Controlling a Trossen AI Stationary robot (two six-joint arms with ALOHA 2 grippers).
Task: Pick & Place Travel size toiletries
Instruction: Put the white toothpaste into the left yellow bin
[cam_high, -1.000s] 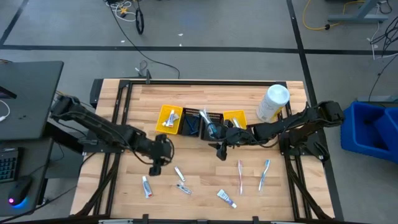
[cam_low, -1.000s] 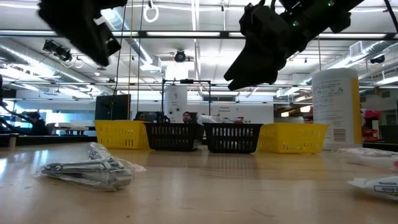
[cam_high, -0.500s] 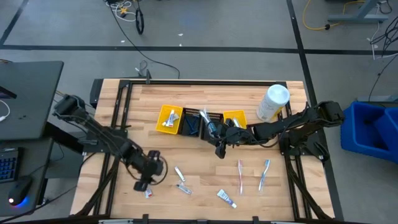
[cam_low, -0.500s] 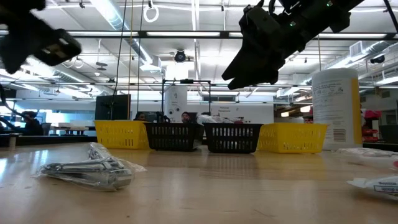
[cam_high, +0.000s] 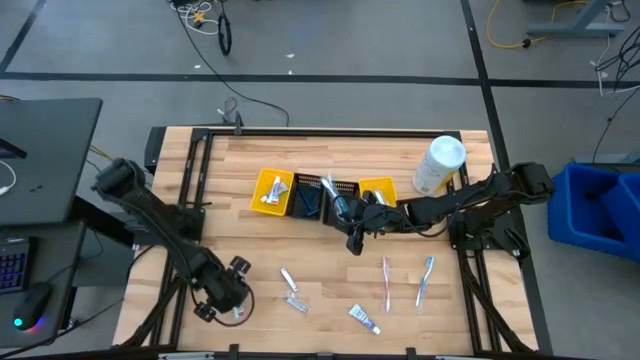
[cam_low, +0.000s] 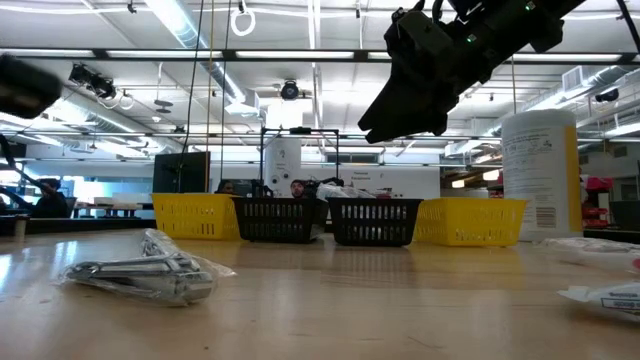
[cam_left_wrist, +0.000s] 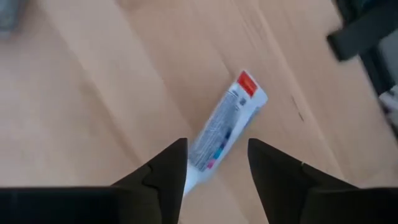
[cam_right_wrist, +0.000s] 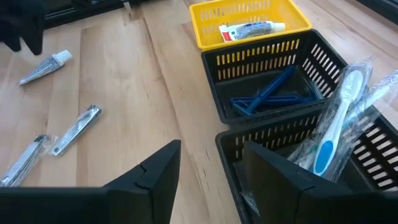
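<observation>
The left gripper (cam_left_wrist: 214, 165) is held open over a toothpaste tube (cam_left_wrist: 227, 127) at the table's (cam_high: 330, 160) seven o'clock; the right gripper (cam_right_wrist: 208, 165), also open, is held above the baskets (cam_right_wrist: 273, 81).

A light wooden table (cam_high: 250, 160) carries a row of four small baskets near its middle: a yellow basket (cam_high: 272, 192), two black baskets (cam_high: 308, 198) (cam_high: 342, 200) and another yellow basket (cam_high: 378, 188). A large white bottle (cam_high: 438, 165) stands upright at the far right corner. On the near part lie two toothpaste tubes (cam_high: 364, 319) (cam_high: 238, 313), two nail clippers (cam_high: 288, 279) (cam_high: 295, 302), a pink toothbrush (cam_high: 386, 283) and a blue toothbrush (cam_high: 425, 280), spread apart.
</observation>
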